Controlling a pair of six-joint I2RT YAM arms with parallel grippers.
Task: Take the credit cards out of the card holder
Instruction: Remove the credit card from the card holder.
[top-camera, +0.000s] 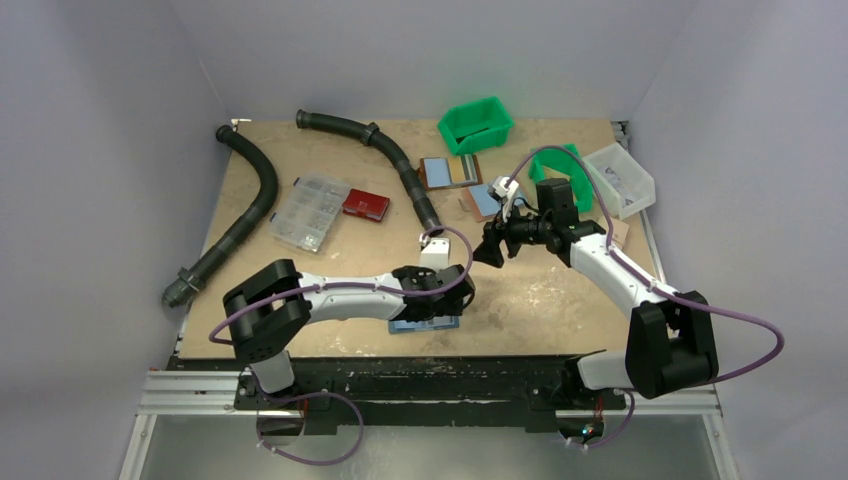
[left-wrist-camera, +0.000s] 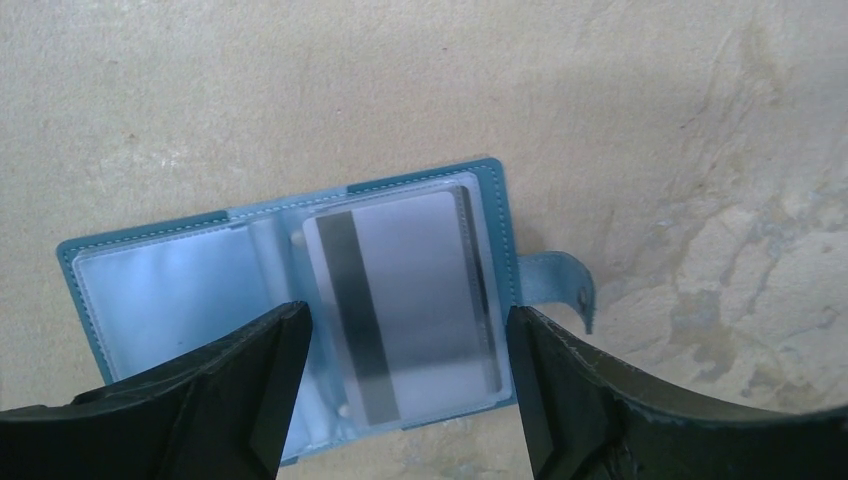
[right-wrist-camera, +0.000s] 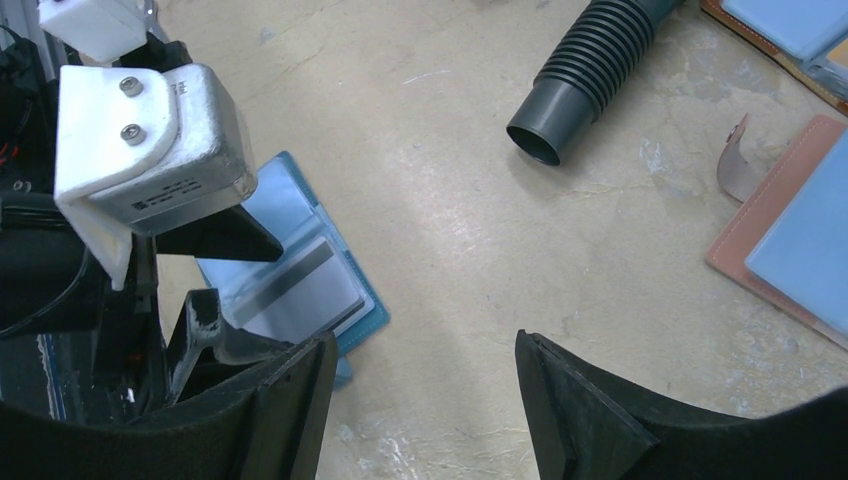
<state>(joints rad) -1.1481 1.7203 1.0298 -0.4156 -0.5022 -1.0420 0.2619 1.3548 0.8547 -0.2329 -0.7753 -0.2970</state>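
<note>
Extraction pending: left pincer (left-wrist-camera: 408, 318) hovers spread over open card holder (left-wrist-camera: 190, 290); sleeved card (left-wrist-camera: 420, 270) needs edge pinch.

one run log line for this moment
card holder: open flat, card in pocket | left hand: open, over holder | right hand: open, empty, aside

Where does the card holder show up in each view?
Top external: card holder at bottom centre, under the left gripper.
Left wrist: centre, lying open.
Right wrist: left of centre, open.
Shared landmark: the left gripper directly over it.
</note>
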